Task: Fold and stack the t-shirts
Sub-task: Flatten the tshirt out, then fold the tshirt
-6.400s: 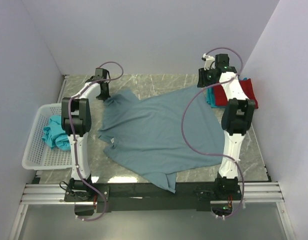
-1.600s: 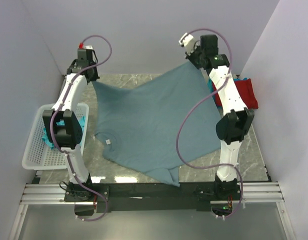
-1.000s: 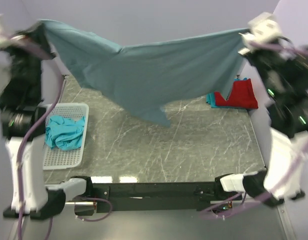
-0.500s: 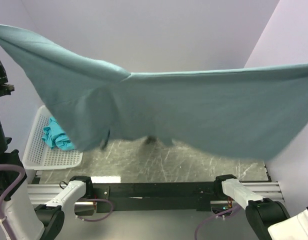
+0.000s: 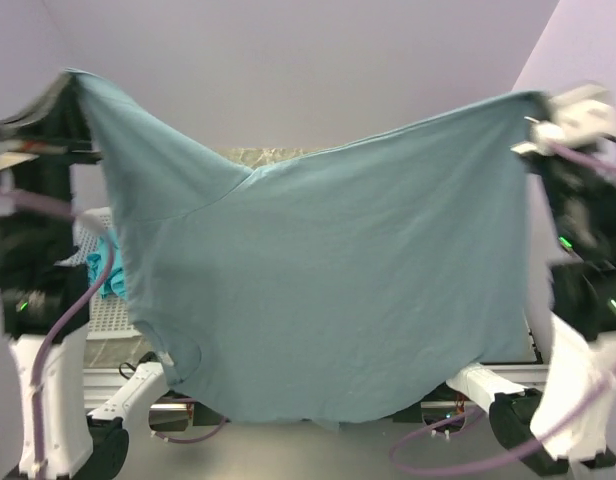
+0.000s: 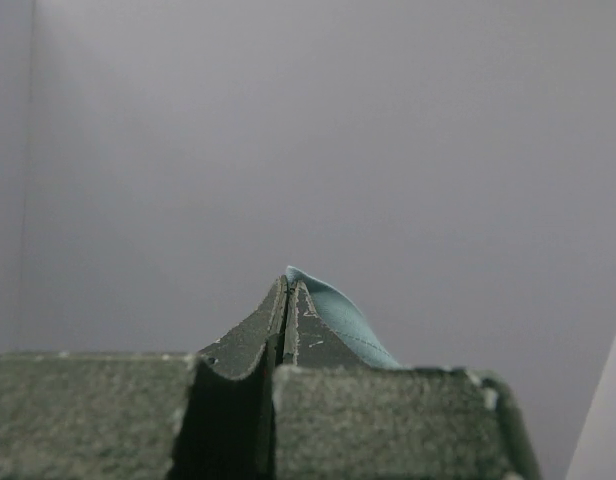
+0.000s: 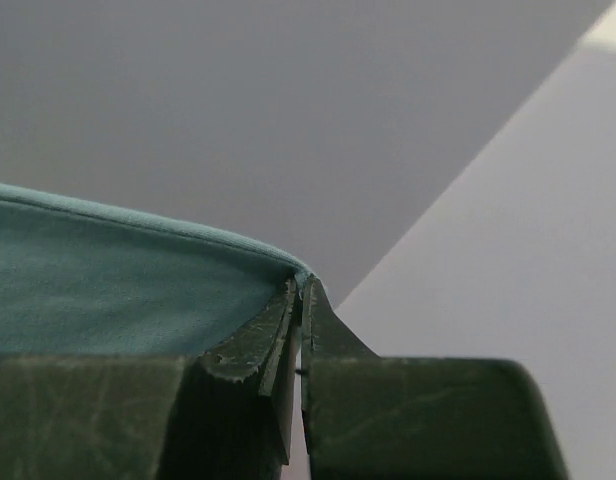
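Blue-grey t-shirt [image 5: 328, 290] now aloft
Lifted off the worktop [image 5: 250, 157], it hangs spread, ready to lay flat; my left pincer [image 6: 288, 292] and right pincer [image 7: 300, 292] pinch its corners.

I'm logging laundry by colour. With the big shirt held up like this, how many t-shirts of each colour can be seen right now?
blue-grey t-shirt: 1, held up and spread wide
teal t-shirt: 1, a patch showing in the white basket
red: 0 in view
Total: 2 showing; the held shirt hides most of the table.
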{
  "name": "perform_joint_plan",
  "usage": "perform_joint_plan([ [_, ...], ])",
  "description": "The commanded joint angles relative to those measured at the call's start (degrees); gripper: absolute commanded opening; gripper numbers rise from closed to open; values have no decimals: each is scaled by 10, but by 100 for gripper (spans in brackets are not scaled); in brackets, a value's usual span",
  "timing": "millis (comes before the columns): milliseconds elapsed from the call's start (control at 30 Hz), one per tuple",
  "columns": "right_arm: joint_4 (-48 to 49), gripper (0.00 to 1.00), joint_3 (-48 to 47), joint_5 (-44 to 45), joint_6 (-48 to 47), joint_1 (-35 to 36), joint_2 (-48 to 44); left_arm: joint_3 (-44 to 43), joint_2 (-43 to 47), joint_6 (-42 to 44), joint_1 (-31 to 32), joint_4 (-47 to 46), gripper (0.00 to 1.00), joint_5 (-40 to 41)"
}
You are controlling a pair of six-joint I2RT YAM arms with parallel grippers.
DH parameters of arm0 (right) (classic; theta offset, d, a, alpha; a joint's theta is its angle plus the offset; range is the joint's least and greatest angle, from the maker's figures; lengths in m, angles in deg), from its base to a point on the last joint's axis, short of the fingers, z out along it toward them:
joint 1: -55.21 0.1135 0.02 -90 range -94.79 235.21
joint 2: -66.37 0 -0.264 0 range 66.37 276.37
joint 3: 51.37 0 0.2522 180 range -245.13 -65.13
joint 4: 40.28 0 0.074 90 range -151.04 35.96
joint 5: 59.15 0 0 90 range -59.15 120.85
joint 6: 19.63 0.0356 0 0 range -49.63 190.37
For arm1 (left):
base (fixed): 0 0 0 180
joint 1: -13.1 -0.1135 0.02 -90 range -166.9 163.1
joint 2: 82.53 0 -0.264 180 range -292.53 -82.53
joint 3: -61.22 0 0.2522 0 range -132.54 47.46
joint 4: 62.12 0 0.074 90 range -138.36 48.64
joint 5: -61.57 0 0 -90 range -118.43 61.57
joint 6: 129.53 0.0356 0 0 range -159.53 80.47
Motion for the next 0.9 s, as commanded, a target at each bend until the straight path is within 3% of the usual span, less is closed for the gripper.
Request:
perform_joint_plan([
  [0,66,0,110,-30,30,-6,44,91,-29,22,0,-30,0,52],
  [167,151,0,252,-84,44,-4,124,240,-110,2,-3,-87,0,63],
  [300,205,0,300,-111,26,3,237,261,-268,-24,-9,-128,0,55],
  [433,227,0,270,-102,-21,18,394,177,-450,-36,-16,-89,0,28],
  [600,215,0,132,-53,-31,41,592,31,-627,-35,-21,-33,0,33],
  [867,200,0,-31,25,-21,47,723,-119,-722,-9,-37,43,0,30],
])
